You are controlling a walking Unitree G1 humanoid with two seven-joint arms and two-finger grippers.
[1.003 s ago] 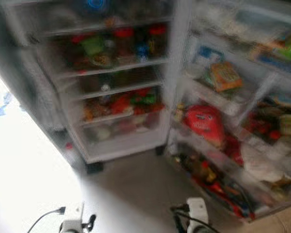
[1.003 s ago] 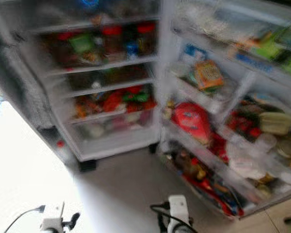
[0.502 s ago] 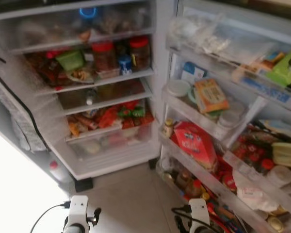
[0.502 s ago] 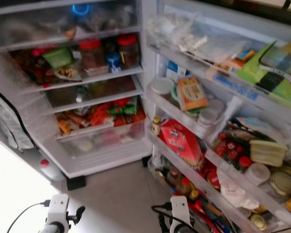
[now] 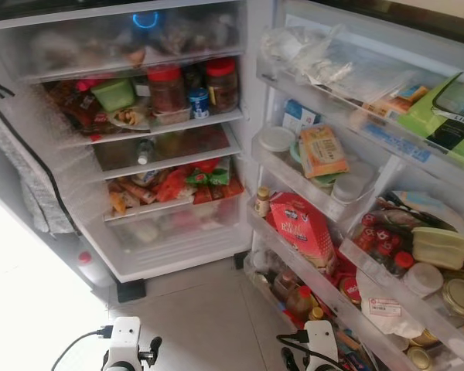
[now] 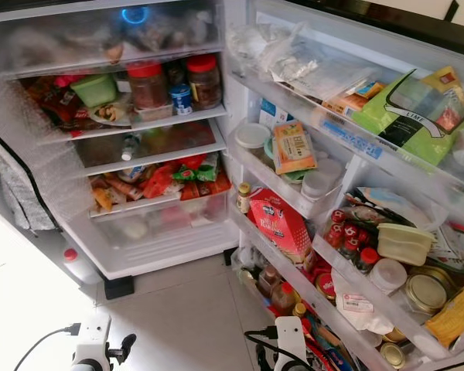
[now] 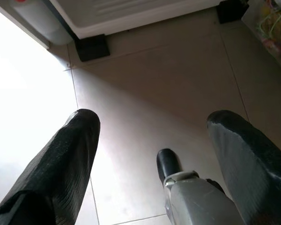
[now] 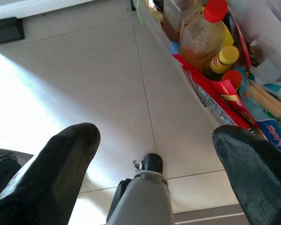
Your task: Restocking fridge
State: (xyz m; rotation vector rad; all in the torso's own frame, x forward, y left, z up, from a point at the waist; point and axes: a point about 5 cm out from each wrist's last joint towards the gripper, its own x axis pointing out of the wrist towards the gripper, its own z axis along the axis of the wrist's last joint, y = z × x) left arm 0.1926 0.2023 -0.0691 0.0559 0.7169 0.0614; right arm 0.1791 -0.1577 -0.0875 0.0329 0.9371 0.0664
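Pincers both gape wide, empty: left pincer (image 7: pixel 150 136), right pincer (image 8: pixel 154 140) over tiled floor (image 8: pixel 84 70). I face open white fridge (image 5: pixel 174 259); next, fetch stock.

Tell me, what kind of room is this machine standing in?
Most likely a home kitchen. A white fridge stands wide open on a beige tiled floor, its shelves holding red-lidded glass jars and its door racks crammed with a red carton and bottles.
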